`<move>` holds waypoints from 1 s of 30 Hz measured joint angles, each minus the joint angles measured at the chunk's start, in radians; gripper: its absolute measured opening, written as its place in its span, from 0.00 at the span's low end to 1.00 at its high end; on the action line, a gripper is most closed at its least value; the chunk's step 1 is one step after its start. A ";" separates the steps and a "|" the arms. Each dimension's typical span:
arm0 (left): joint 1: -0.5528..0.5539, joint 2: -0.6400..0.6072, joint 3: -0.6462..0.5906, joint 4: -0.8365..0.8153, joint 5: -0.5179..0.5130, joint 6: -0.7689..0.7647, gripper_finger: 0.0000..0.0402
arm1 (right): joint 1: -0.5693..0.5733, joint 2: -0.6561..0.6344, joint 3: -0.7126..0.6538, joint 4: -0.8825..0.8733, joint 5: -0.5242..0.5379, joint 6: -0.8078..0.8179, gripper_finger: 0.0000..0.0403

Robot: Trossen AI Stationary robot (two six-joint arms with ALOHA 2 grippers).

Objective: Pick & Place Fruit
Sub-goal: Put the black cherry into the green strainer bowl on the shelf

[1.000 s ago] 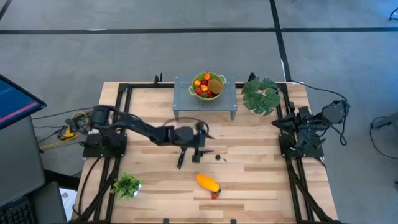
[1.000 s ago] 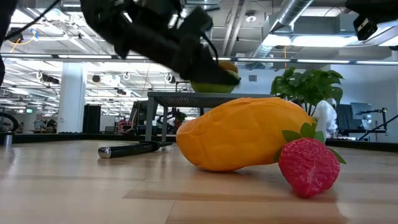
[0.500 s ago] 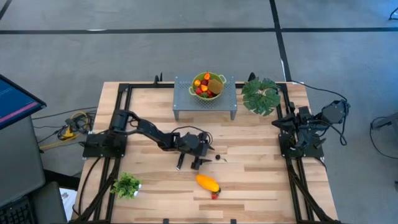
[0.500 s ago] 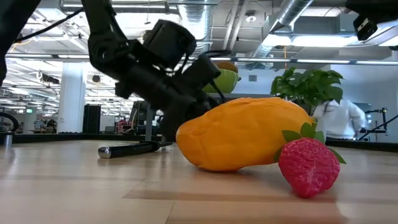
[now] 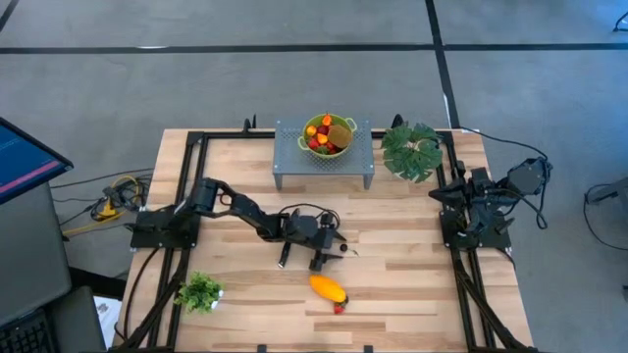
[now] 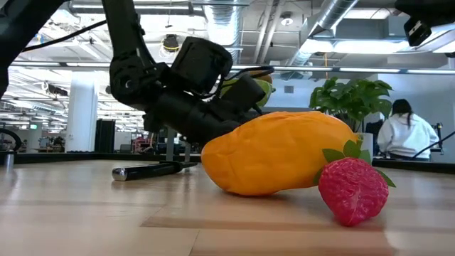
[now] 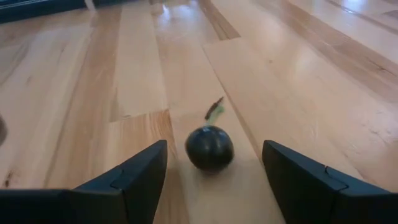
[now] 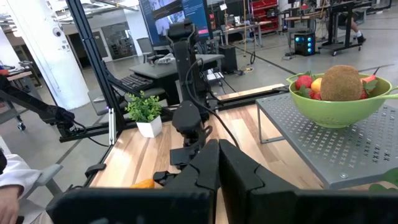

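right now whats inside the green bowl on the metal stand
The green bowl holds a brown kiwi on top, with red strawberries and orange pieces around it. Anything lower in the bowl is hidden by its wall and the fruit above.

From my station I saw a light wooden plank desk (image 5: pixel 392 284). On it lay an elongated yellow-orange fruit (image 5: pixel 328 287) touching a red strawberry (image 5: pixel 339 308), a small dark ball with a stem (image 7: pixel 209 147), a black-handled knife (image 5: pixel 285 254), a grey perforated metal stand (image 5: pixel 363 157) and two green leafy plants (image 5: pixel 412 150) (image 5: pixel 200 291).

Knife (image 5: pixel 284 257), plants (image 5: pixel 412 150) (leafy), rack (image 5: pixel 359 155).
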 joint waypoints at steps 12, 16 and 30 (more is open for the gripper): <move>0.000 0.001 0.008 -0.003 0.000 -0.001 0.36 | 0.000 0.000 0.000 0.000 0.000 0.000 0.01; 0.000 0.000 0.008 -0.002 0.000 -0.001 0.27 | 0.000 0.000 0.000 0.000 0.000 0.000 0.01; 0.000 0.000 0.008 -0.002 0.000 -0.002 0.27 | 0.000 0.000 0.000 0.000 0.000 0.000 0.01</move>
